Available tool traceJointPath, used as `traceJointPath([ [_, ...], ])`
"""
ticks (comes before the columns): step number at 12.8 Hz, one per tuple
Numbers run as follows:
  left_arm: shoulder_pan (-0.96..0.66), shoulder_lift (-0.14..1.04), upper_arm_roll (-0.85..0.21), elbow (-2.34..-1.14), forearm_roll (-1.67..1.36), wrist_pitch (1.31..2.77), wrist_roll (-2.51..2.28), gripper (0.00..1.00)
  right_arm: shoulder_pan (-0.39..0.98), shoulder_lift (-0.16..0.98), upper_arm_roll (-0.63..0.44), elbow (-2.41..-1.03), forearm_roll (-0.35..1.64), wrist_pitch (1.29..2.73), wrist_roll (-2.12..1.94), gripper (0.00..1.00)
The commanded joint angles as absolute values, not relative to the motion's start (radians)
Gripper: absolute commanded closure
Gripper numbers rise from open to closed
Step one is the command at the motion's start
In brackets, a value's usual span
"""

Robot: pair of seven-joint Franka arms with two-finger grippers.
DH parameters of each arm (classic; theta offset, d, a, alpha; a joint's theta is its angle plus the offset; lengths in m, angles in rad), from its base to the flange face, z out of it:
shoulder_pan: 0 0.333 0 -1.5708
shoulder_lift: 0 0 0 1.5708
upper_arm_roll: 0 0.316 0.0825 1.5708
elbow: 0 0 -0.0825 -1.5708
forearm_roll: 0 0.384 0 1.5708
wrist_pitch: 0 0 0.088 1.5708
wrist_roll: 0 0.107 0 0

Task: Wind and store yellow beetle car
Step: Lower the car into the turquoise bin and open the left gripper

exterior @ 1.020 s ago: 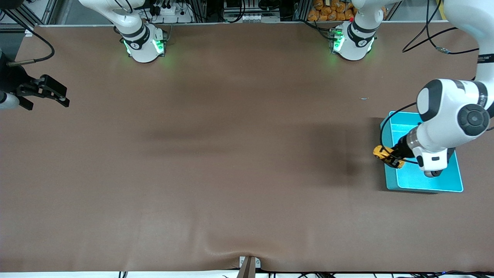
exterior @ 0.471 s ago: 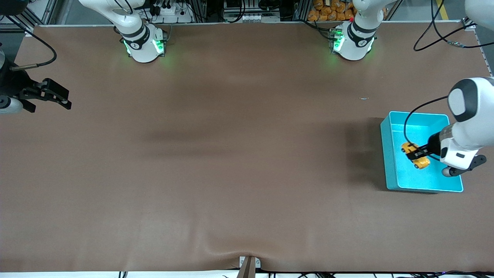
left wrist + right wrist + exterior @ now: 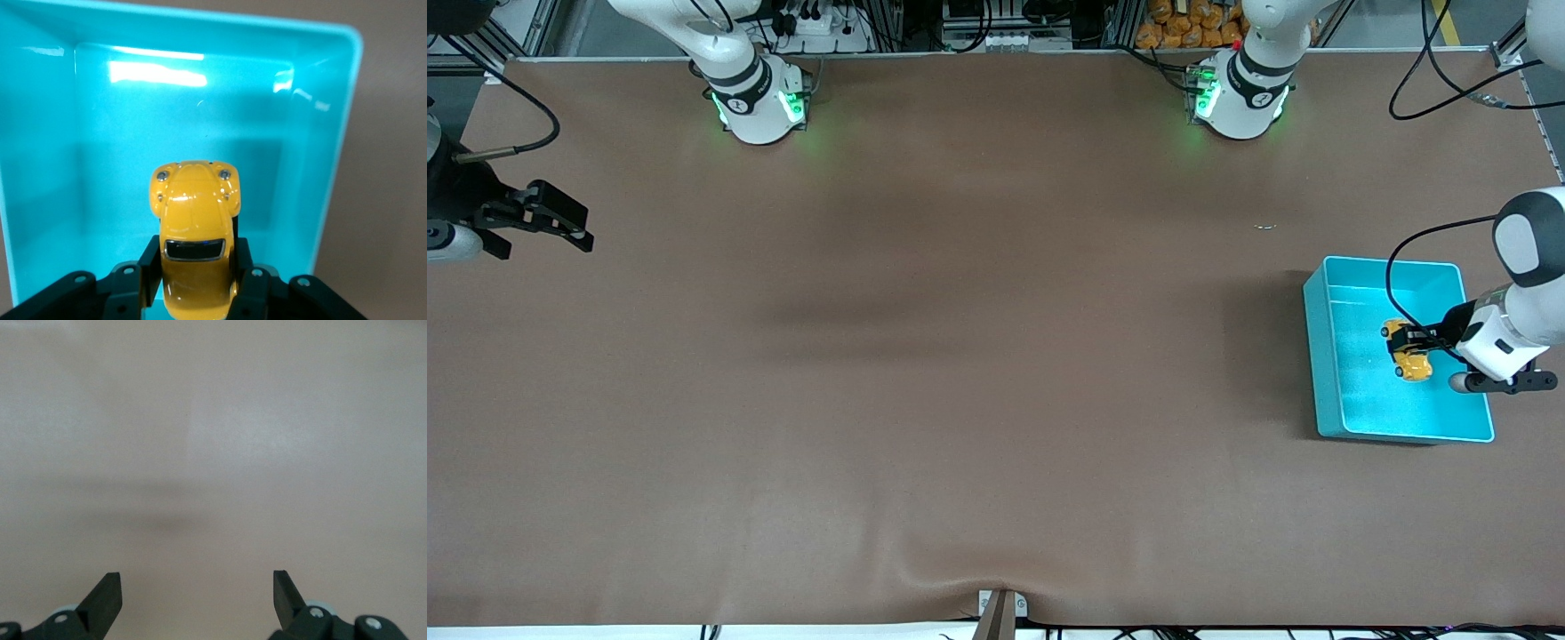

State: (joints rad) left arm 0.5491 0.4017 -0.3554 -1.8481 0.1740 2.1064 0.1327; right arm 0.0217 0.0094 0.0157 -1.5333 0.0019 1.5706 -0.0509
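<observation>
Clearance downward is what matters — the yellow beetle car [image 3: 1409, 355] hangs in the left tool [image 3: 1408, 339], clamped by its flanks, over the cyan bin [image 3: 1320, 356] at the tabletop's [image 3: 960, 356] three o'clock end, its long axis running six-to-twelve in the front view. Right tool [image 3: 560, 222], spread open and empty, waits at nine o'clock.

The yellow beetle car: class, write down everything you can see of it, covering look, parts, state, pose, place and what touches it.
The yellow beetle car is a tiny glossy toy, plastic by its look, yellow-orange, with a rounded body, a dark window and two small silver headlights. The left gripper is shut on its sides, black fingers pressing both flanks. It is held over the inside of the cyan bin, nose pointing toward a bin wall. Its wheels do not touch the bin floor.
</observation>
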Motion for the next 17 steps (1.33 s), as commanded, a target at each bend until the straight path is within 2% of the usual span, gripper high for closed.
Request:
traceJointPath([
  [1,0.557,0.446,-0.368,-1.838,0.280,2.094,0.143,1.00,0.037,0.020,0.006,-1.514,0.000,1.565,-0.041,0.00],
  [11,0.554,0.549,-0.367,-1.830,0.364,2.152,-0.023,1.00,0.028,0.025,0.008,-1.514,0.000,1.562,-0.046,0.00],
  [16,0.557,0.600,-0.357,-1.773,0.370,2.157,-0.021,1.00,0.034,0.025,0.008,-1.511,0.000,1.566,-0.040,0.00],
  [17,0.555,0.600,-0.351,-1.773,0.371,2.157,-0.021,0.94,0.032,0.025,0.008,-1.511,0.002,1.566,-0.038,0.00],
])
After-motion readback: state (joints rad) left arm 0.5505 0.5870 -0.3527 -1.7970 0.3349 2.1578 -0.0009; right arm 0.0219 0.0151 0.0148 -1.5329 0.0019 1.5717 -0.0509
